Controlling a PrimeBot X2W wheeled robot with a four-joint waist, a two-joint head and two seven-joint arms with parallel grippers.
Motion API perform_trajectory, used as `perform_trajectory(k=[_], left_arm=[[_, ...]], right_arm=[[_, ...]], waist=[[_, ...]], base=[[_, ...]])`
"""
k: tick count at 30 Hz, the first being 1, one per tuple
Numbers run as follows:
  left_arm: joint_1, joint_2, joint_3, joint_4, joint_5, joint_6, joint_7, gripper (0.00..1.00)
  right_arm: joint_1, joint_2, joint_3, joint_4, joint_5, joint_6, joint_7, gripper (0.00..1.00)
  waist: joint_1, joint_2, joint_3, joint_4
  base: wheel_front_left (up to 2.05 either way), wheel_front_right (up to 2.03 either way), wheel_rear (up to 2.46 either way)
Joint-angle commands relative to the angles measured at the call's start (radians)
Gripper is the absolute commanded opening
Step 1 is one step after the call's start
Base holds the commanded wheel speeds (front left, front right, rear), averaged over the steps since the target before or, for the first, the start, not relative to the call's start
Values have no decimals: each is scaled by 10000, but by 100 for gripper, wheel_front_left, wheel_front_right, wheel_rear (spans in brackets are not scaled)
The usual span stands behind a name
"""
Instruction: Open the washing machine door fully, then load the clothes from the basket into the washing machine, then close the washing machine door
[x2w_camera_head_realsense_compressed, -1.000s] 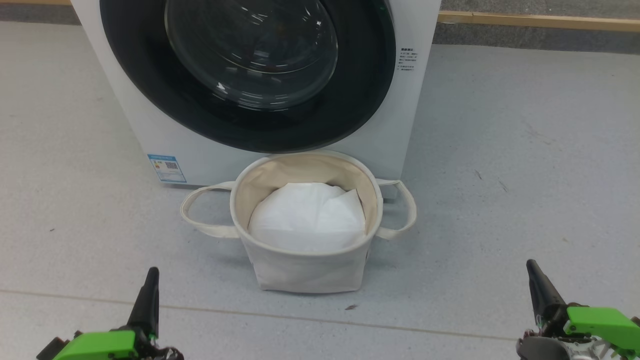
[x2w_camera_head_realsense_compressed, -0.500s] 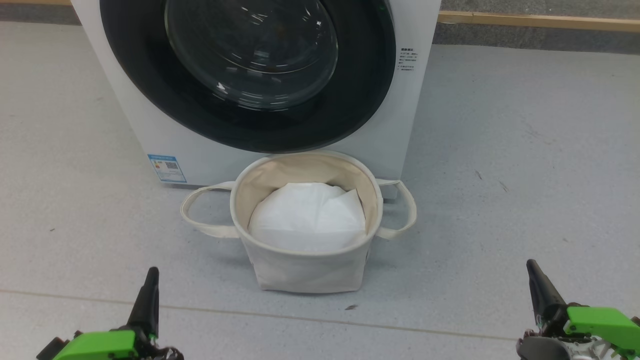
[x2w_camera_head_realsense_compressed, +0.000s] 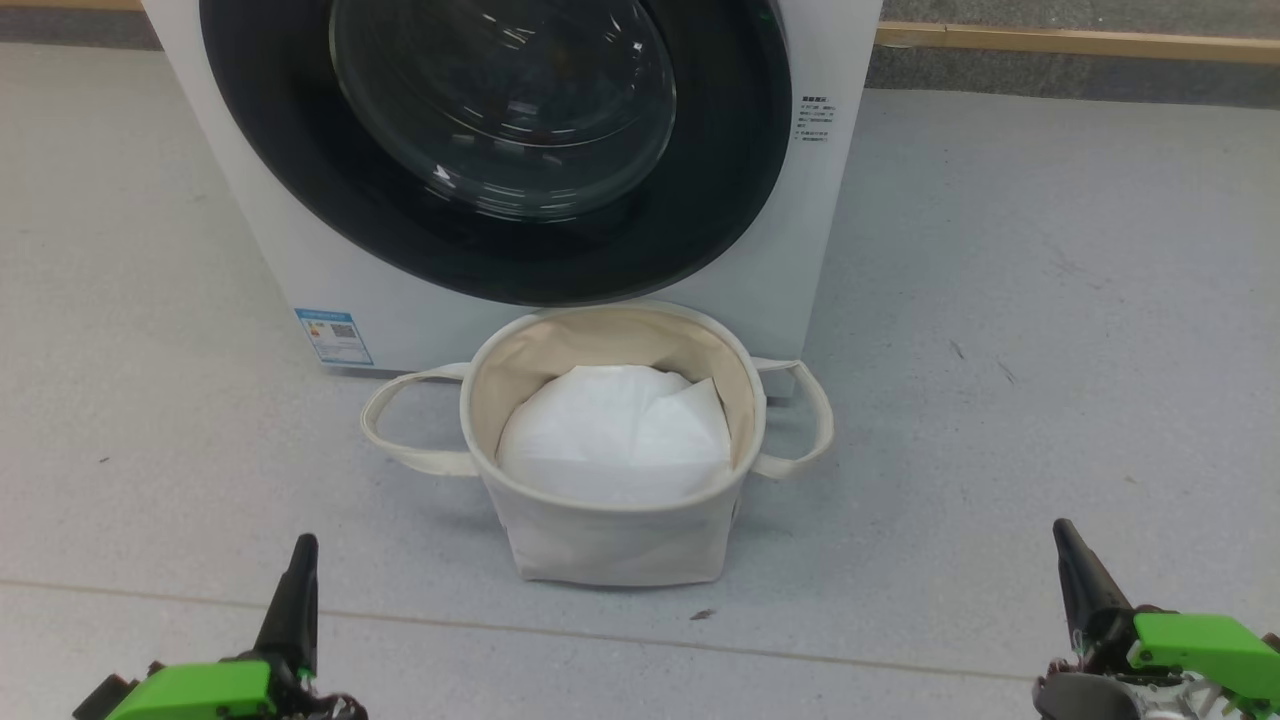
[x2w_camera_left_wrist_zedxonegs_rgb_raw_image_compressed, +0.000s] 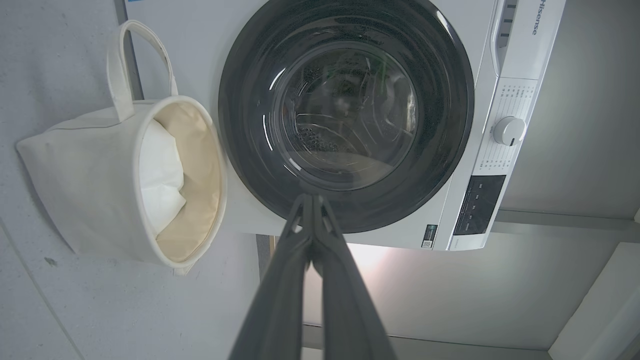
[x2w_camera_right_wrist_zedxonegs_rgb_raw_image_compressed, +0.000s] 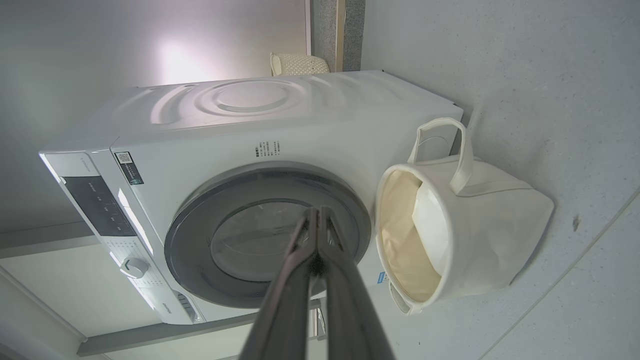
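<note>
1. Grey speckled floor (x2w_camera_head_realsense_compressed: 1050, 330) is spread under everything, and a wooden strip (x2w_camera_head_realsense_compressed: 1080, 42) is seen along the base of the far wall.
2. At the lower left of the head view the left hand (x2w_camera_head_realsense_compressed: 303, 548) is held above the floor. Its two dark fingers are pressed together into one point, and nothing is gripped.
3. At the lower right the right hand (x2w_camera_head_realsense_compressed: 1060, 532) is held the same way, fingers fully closed and empty.
4. Farther forward, between the two hands and well apart from both, the basket (x2w_camera_head_realsense_compressed: 610, 545) is stood upright on the floor. Its looped handles are spread out to either side.
5. Inside the basket a plain white sheet (x2w_camera_head_realsense_compressed: 610, 430) is laid against the beige lining.
6. Just behind the basket the washing machine (x2w_camera_head_realsense_compressed: 800, 250) is placed. Whether the two touch cannot be told.
7. The washing machine door (x2w_camera_head_realsense_compressed: 720, 200) is shut flush against the front. Drum perforations are glimpsed through its glass, but what lies inside cannot be made out.
8. A blue label (x2w_camera_head_realsense_compressed: 333, 336) is stuck at the front's lower left corner. A white dial (x2w_camera_left_wrist_zedxonegs_rgb_raw_image_compressed: 509, 131) and a dark panel (x2w_camera_left_wrist_zedxonegs_rgb_raw_image_compressed: 479, 204) are shown in the left wrist view.
</note>
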Motion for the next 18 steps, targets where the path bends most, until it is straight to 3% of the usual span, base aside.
perform_trajectory(k=[1,18], left_arm=[[-242,123,344,-383,-32,-71,80,0],[-242,123,344,-384,-32,-71,80,0]], right_arm=[[-464,-114,193,-322,54,0,74,0],[-464,-114,194,-322,54,0,73,0]], waist=[[0,0,0,1],[0,0,0,1]], base=[[0,0,0],[0,0,0]])
